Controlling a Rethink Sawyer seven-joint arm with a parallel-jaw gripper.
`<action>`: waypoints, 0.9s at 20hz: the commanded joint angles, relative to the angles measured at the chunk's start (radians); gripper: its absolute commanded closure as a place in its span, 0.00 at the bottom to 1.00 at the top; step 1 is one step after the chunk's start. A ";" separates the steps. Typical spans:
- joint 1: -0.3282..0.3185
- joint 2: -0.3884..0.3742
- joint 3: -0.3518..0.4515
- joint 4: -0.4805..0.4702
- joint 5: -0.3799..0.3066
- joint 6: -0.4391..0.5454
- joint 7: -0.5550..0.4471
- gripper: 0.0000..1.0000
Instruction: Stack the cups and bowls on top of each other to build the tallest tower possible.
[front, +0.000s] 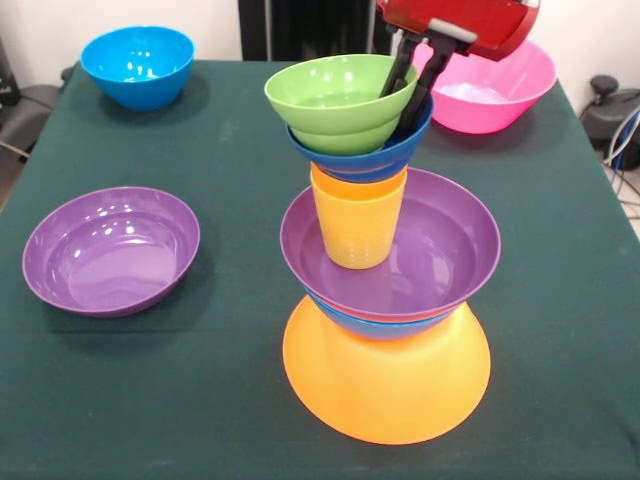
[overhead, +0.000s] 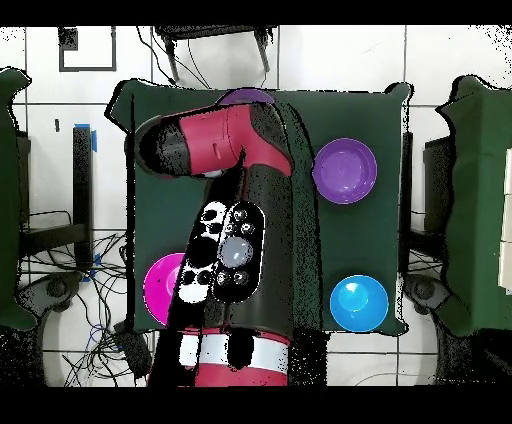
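1. Tower (front: 385, 270) near the middle of the green-clothed worktop (front: 220, 400): wide glossy yellow-orange plastic bowl (front: 387, 385) upside down as base, then bright blue bowl (front: 385, 323), shallow purple bowl (front: 435, 255), ribbed yellow tumbler (front: 357, 225), small dark blue bowl (front: 385, 155), small green bowl (front: 340, 100) on top.
2. Black-fingered hand (front: 415, 75) clamped on the green bowl's rim, one finger inside, one outside.
3. Elsewhere: second purple bowl (front: 110, 250), another bright blue one (front: 138, 65), big pink one (front: 495, 90).

The green-clothed table (front: 230, 400) carries the upside-down yellow-orange bowl (front: 387, 385) at 6 o'clock. A purple bowl (front: 110, 250) lies at 9, a bright blue bowl (front: 137, 65) at 11, a pink bowl (front: 495, 90) at 1.
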 joint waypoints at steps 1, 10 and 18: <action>0.033 0.030 0.030 0.065 0.024 -0.002 0.165 1.00; 0.031 0.029 0.021 0.060 0.040 0.018 0.128 1.00; 0.032 0.029 0.018 0.057 0.037 0.024 0.117 1.00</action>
